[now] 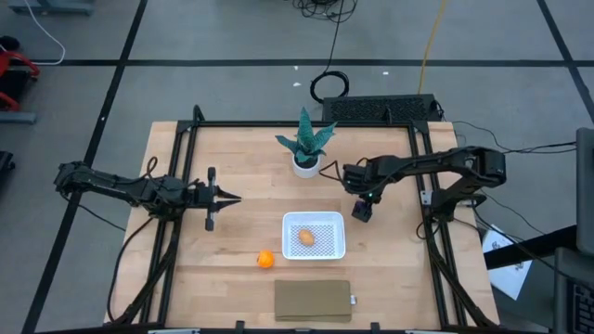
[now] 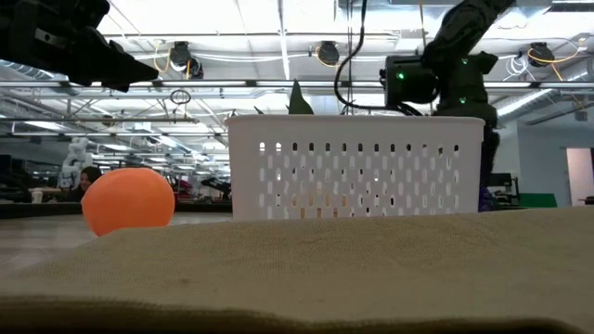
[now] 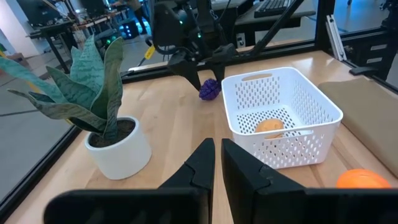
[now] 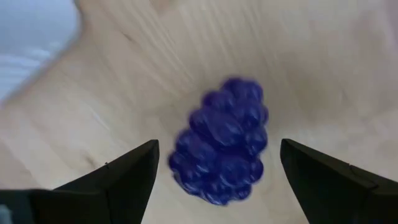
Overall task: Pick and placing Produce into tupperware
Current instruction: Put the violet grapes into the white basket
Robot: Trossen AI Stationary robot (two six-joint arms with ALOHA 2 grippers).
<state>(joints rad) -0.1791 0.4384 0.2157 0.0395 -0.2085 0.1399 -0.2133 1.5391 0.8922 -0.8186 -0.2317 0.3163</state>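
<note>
The dark purple lump [image 4: 221,140] lies on the wooden table, just right of the white tupperware [image 1: 314,249]. My right gripper [image 4: 217,177] hangs above it, pointing down, open, with one finger on either side and clear of it; the left wrist view shows the same gripper [image 3: 202,70] over the lump [image 3: 210,89]. The tan-yellow oval [image 1: 306,237] lies inside the tupperware. The orange ball [image 1: 265,260] sits on the table by the tupperware's near-left corner. My left gripper [image 1: 227,197] hovers shut over the table's left half, pointing right.
A green potted plant [image 1: 304,150] stands behind the tupperware, between the two arms. A flat tan pad [image 1: 313,300] lies at the near edge. A black frame rail [image 1: 186,186] runs along the table's sides. Bare wood shows between the left gripper and the tupperware.
</note>
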